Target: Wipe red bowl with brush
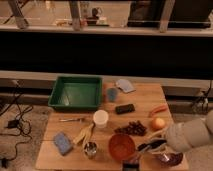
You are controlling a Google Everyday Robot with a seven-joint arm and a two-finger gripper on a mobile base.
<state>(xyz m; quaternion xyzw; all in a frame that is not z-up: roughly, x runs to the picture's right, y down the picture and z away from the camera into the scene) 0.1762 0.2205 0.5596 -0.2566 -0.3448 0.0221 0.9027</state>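
The red bowl [121, 145] is round and orange-red and stands upright near the table's front edge, right of centre. My gripper [146, 149] reaches in from the right on a pale arm [189, 136], just right of the red bowl's rim and over the left edge of the dark purple bowl [169, 159]. A small dark object, apparently the brush [131, 162], sits below the gripper at the front edge, beside the red bowl. I cannot tell whether the gripper holds it.
On the wooden table [145, 95]: green tray [76, 92], blue cup [112, 94], grey cloth [125, 85], black block [124, 108], carrot [158, 110], orange [158, 123], grapes [131, 129], white cup [100, 119], banana [84, 134], blue sponge [62, 143], metal cup [90, 149].
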